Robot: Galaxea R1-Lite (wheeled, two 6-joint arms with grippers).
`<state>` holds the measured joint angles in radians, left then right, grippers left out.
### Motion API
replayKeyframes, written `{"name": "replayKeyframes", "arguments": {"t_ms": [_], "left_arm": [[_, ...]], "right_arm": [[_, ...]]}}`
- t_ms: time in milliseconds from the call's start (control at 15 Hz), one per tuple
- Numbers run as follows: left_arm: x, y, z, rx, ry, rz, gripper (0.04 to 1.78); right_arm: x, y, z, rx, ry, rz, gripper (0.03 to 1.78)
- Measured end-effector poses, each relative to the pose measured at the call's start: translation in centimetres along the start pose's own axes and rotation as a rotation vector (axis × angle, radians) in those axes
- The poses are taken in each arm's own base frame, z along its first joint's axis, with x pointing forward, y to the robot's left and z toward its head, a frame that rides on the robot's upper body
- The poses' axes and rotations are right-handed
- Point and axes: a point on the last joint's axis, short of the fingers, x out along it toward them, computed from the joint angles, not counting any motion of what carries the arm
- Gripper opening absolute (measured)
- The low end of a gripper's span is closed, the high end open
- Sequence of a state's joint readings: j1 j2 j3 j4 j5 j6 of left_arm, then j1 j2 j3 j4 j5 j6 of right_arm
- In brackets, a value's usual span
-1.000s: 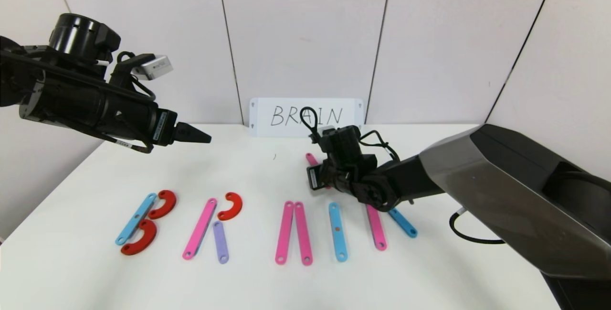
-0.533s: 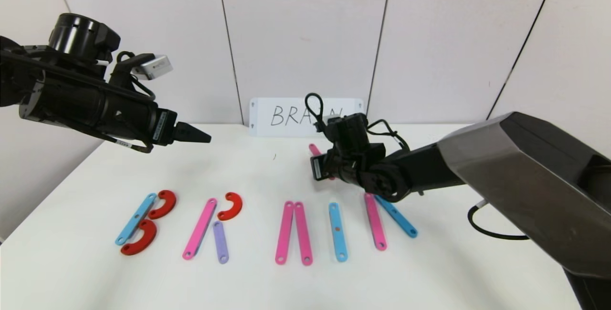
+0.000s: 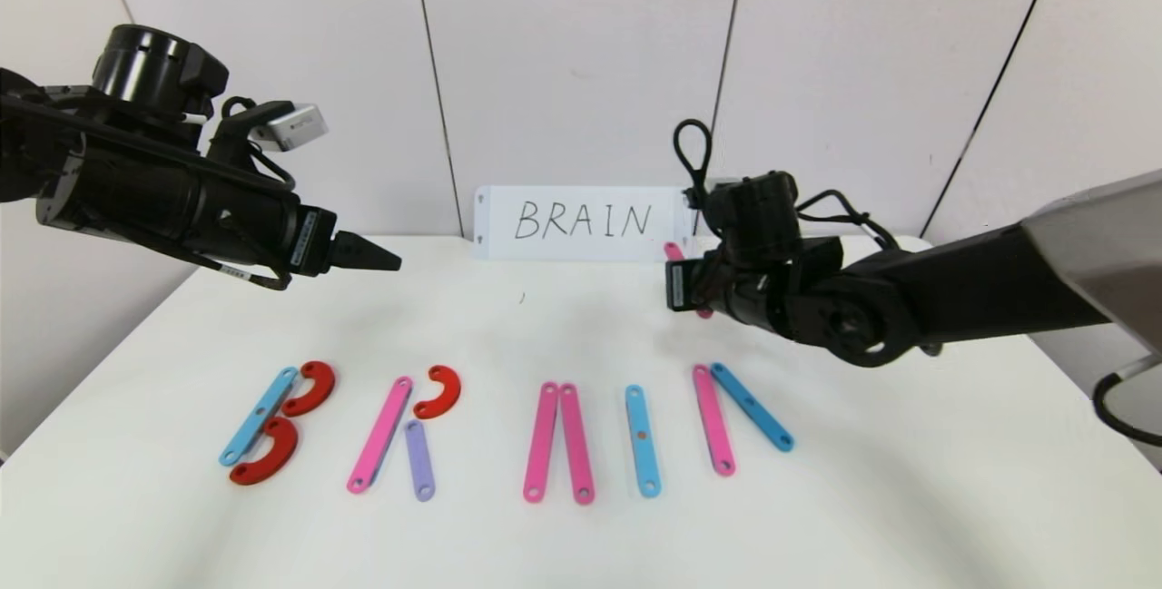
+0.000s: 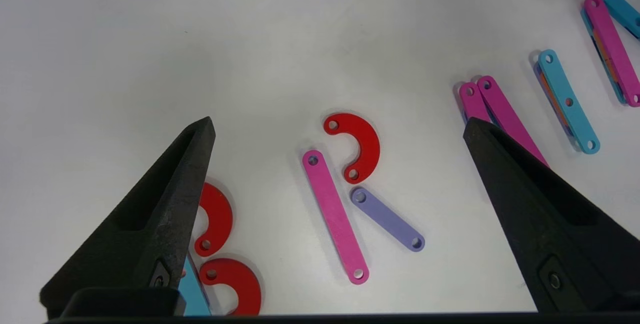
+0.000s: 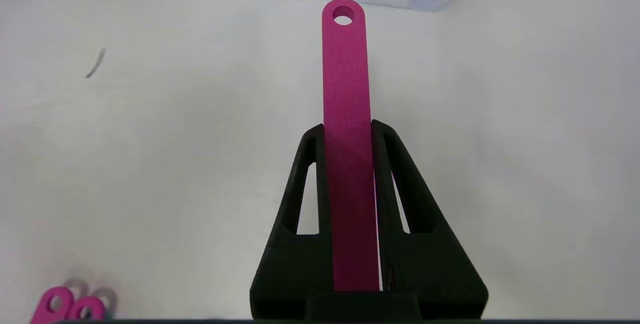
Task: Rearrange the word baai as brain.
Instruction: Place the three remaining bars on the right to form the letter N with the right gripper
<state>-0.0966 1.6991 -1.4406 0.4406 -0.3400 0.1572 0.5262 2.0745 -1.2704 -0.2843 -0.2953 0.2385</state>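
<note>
The word lies in a row on the white table point(image 3: 545, 326). A blue strip point(image 3: 259, 415) with two red arcs point(image 3: 310, 387) forms B. A pink strip point(image 3: 379, 435), a red arc point(image 3: 439, 391) and a purple strip point(image 3: 419, 460) form R. To their right lie two pink strips point(image 3: 558, 442), a blue strip point(image 3: 642, 440), then a pink strip point(image 3: 713, 420) touching a blue strip point(image 3: 752, 407). My right gripper point(image 3: 690, 285) is shut on another pink strip point(image 5: 347, 114), held in the air behind the row. My left gripper point(image 3: 372, 256) hovers open and empty above the R point(image 4: 337, 127).
A white card point(image 3: 581, 221) with handwritten "BRAIN" leans on the wall at the table's back edge, just left of the held strip's tip. Wall panels close off the back. The table's left and right edges run diagonally forward.
My right gripper has risen and moved right and back with the pink strip, uncovering the card and the pink and blue strips at the row's right end. The left arm has not moved.
</note>
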Motion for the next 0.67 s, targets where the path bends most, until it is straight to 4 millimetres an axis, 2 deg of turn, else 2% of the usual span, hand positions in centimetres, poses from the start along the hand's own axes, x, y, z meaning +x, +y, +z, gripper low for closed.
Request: {"name": "replayKeyframes", "arguments": {"t_ms": [333, 667], "left_arm": [[0.0, 0.0, 0.0, 0.0, 0.0, 0.0, 1.74], [0.0, 0.0, 0.0, -0.001, 0.001, -0.001, 1.74]], "right_arm": [[-2.8, -3.5, -3.3, 0.1, 0.093, -0.108, 0.28], [-4.3, -5.2, -6.1, 0.126, 0.176, -0.152, 0.28]]}}
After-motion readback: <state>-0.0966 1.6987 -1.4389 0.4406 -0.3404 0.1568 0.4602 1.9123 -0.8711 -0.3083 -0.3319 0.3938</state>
